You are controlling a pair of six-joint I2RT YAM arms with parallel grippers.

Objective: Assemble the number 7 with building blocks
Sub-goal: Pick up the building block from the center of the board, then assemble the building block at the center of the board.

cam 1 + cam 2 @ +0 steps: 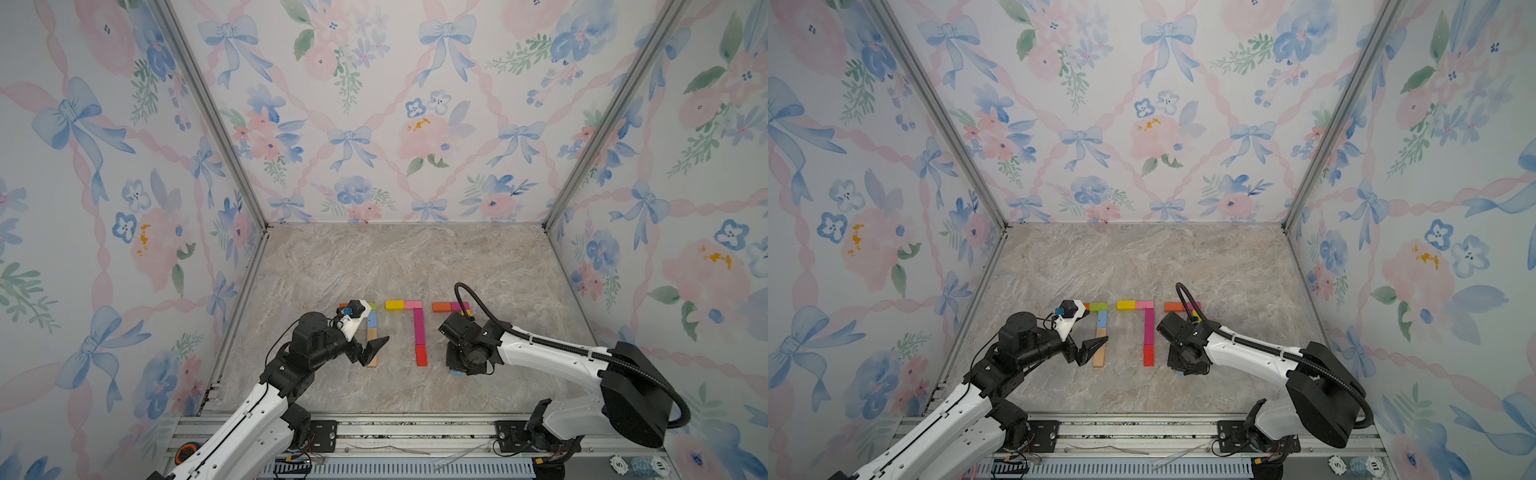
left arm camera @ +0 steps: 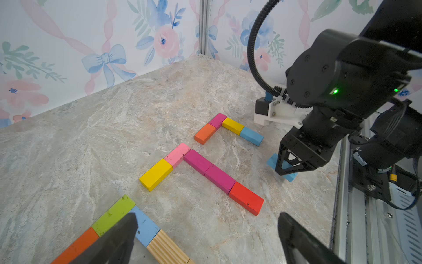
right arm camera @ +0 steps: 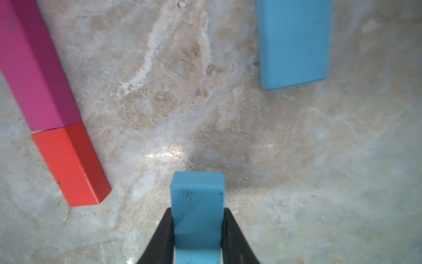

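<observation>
Building blocks lie flat on the marble table (image 1: 374, 257) in three 7 shapes. The left one has orange (image 2: 77, 246), green (image 2: 114, 213), blue (image 2: 146, 226) and plain wood (image 2: 166, 249) blocks. The middle one has yellow (image 1: 395, 305), pink (image 1: 413, 304), magenta (image 1: 419, 328) and red (image 1: 421, 356) blocks. The right one has orange (image 1: 441, 307), magenta (image 2: 218, 120), yellow (image 2: 233, 125) and blue (image 2: 251, 136) blocks. My right gripper (image 3: 197, 219) is shut on another blue block (image 3: 197, 201), low over the table just short of that stem's end. My left gripper (image 2: 206, 219) hangs open and empty beside the left stem.
Flowered walls close in the table on three sides, with metal corner posts (image 1: 216, 124). An aluminium rail (image 1: 395, 432) with both arm bases runs along the front edge. Poker chips (image 1: 640, 465) lie at the front right. The right arm's black cable (image 1: 478, 307) arches over the right 7.
</observation>
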